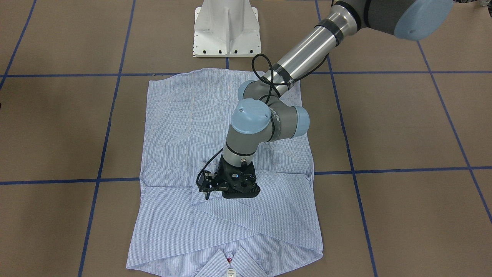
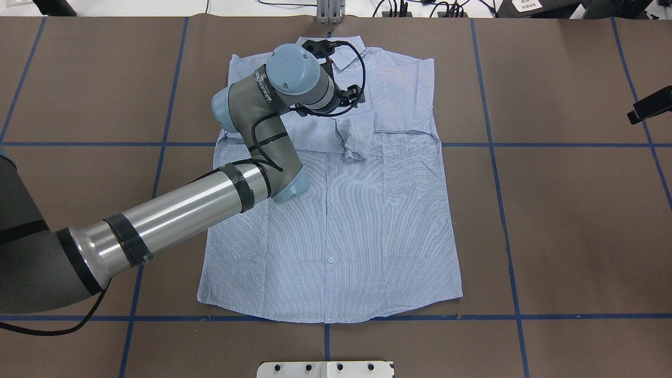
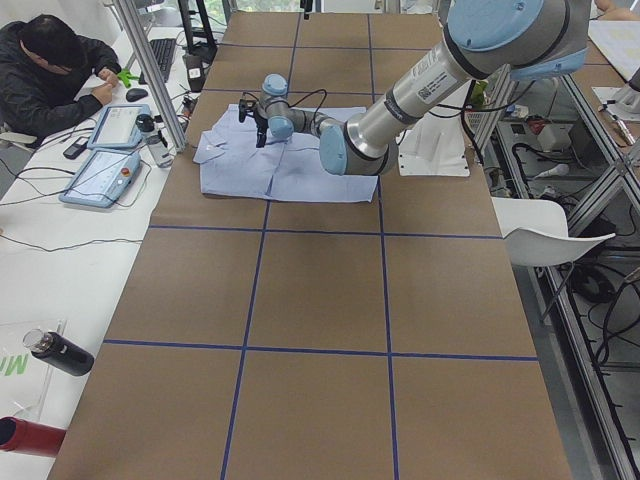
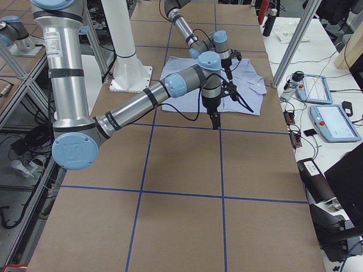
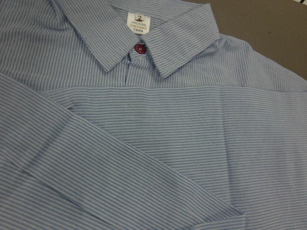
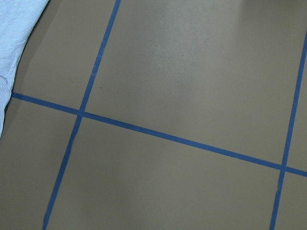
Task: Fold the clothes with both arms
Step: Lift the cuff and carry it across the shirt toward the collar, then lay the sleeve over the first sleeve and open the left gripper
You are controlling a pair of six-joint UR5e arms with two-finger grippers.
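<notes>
Hovering tool: my left gripper (image 1: 230,189) hangs over the shirt's folded-in sleeves; I cannot tell how its jaws stand.
Shirt (image 2: 367,220): flat on the table (image 2: 567,210), collar farthest from the robot, likely readied for the next fold.
Right gripper (image 4: 214,120): beside the shirt, out of the way; jaw state unreadable.

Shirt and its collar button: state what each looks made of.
The light blue, finely white-striped button-up shirt looks like thin woven cloth, probably cotton or a blend: matte, with soft creases and crisp folded edges. The dark red round collar button looks like plastic, judging by its smooth, slightly shiny face, though that is uncertain.
</notes>
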